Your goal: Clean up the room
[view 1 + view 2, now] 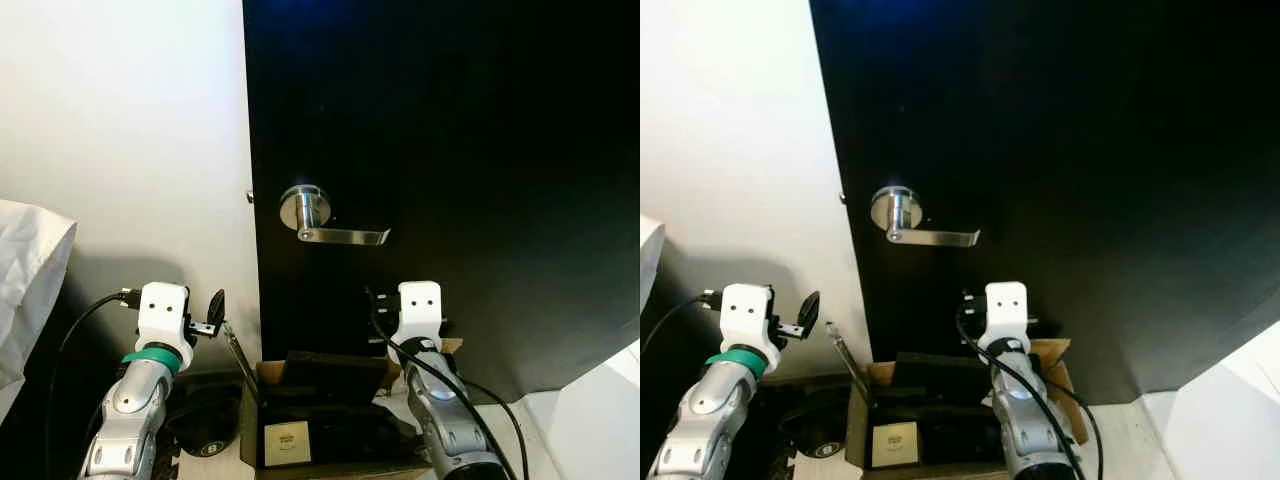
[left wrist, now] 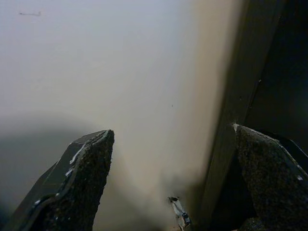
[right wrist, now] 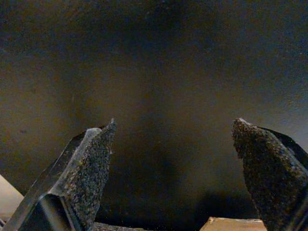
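A black door (image 1: 480, 150) stands open right in front of me, with a silver lever handle (image 1: 330, 228) on its left side. Both arms are raised below the handle. My left gripper (image 2: 171, 134) is open and empty, facing the white wall (image 1: 130, 130) just beside the door's edge; one of its fingers (image 1: 215, 303) shows by that edge. My right gripper (image 3: 173, 122) is also open and empty, pointing straight at the dark door panel from close range. Its white wrist block (image 1: 420, 308) sits under the lever's tip.
A cardboard box (image 1: 265, 372) with dark items and a pale square label (image 1: 287, 442) stands on the floor against the door. A thin metal rod (image 1: 240, 360) leans at its left. A round black object (image 1: 205, 425) lies beside it. White bedding (image 1: 25, 280) is at far left.
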Robot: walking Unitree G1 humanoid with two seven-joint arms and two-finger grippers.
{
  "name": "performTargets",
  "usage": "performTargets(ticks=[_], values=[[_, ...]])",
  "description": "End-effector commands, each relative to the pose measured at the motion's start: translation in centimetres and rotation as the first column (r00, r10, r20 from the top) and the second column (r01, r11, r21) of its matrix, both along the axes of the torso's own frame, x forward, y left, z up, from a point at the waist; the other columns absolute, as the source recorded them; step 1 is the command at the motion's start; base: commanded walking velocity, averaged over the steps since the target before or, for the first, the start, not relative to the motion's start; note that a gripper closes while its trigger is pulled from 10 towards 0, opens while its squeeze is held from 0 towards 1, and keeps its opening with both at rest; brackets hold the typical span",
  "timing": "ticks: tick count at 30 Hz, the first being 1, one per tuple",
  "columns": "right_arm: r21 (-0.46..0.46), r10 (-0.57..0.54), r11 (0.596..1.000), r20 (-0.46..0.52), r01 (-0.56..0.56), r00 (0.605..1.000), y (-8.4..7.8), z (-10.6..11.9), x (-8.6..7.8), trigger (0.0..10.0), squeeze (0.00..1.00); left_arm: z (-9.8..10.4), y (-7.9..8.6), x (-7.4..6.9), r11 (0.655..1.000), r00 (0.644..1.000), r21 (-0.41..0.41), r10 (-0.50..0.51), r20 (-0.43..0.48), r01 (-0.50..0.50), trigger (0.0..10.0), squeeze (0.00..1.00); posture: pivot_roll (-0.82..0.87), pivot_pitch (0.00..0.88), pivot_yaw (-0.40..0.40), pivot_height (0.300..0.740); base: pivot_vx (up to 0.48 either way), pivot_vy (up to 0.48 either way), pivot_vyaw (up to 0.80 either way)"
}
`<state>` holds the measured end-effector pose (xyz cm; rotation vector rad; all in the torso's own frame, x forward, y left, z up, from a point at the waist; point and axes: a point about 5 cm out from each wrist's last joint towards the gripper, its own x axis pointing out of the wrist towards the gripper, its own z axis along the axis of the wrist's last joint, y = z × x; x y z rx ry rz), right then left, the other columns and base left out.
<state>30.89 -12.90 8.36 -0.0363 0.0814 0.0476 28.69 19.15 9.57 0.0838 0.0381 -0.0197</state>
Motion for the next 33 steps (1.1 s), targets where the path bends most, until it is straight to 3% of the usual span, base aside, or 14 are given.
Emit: performTargets(ticks=[1, 33], values=[[0.016, -0.010, 1.000, -0.026, 0.011, 1.000, -0.33, -0.36, -0.05, 10.0, 0.00, -0.33, -0.16, -0.24, 1.000, 1.000, 0.002, -0.001, -0.012, 0.002, 10.0, 0.00, 0.09, 0.000, 0.009, 0.740, 0.000, 0.000, -0.80], [0.037, -0.011, 0.999, -0.027, 0.012, 1.000, -0.35, -0.28, 0.25, 10.0, 0.00, -0.51, -0.20, -0.13, 1.000, 1.000, 0.016, -0.004, -0.025, 0.004, 10.0, 0.00, 0.10, 0.000, 0.004, 0.740, 0.000, 0.000, -0.80]])
